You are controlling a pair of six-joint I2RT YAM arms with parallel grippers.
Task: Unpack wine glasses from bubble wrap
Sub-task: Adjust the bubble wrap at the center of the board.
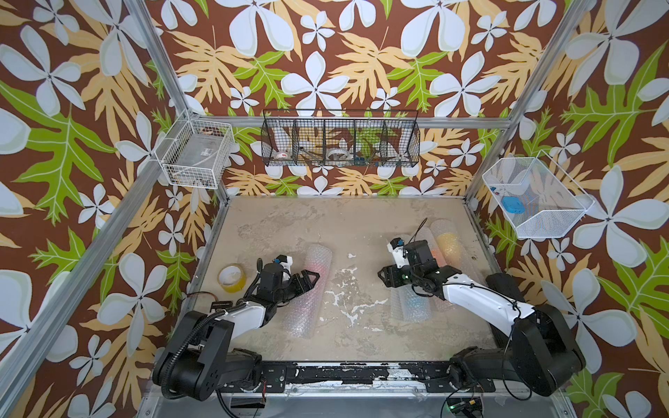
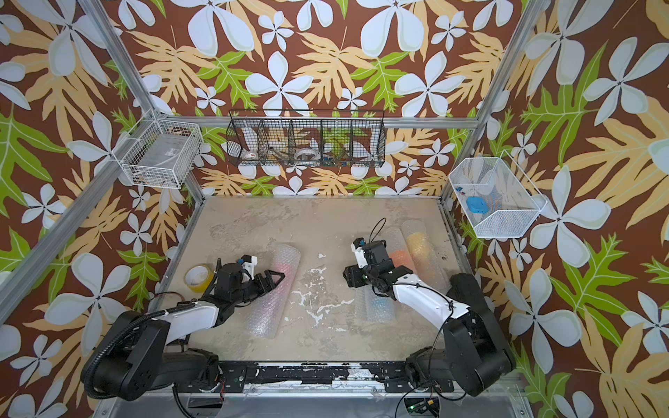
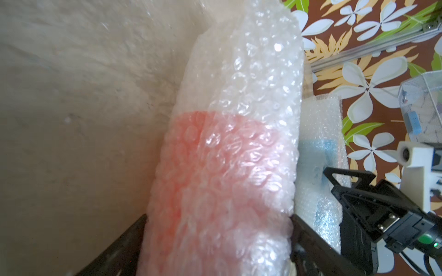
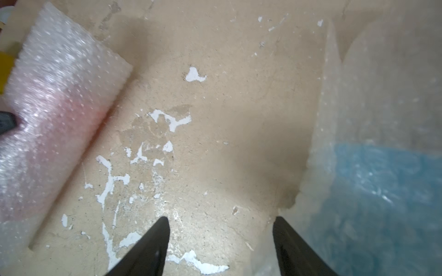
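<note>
tape roll (image 1: 232, 278): lying flat on the table (image 1: 289, 224), serving as the reference mark for every place below.
left gripper (image 1: 311, 282): hovering just beside the tape roll, jaws closed on the red roll, one finger (image 3: 126, 248) pressing on each side of it; the squeeze showing in the wrap.
red roll (image 1: 319, 258): lying near the tape roll, held in the left gripper; red wine glass (image 3: 215, 155) showing pink through the bubble wrap (image 3: 251, 59), fully wrapped.
right gripper (image 1: 383, 278): hanging well apart from the tape roll, across the bare middle of the table, jaws standing open and holding nothing, pointing down at peeling paint (image 4: 167, 119).
blue roll (image 1: 412, 307): lying beyond the right gripper from the tape roll, just beside one finger (image 4: 291, 248); light blue wine glass (image 4: 382, 191) showing through.
orange roll (image 1: 437, 256) and yellow roll (image 1: 449, 240): lying side by side, farthest from the tape roll, the orange one partly hiding behind the right arm (image 1: 481, 300).
</note>
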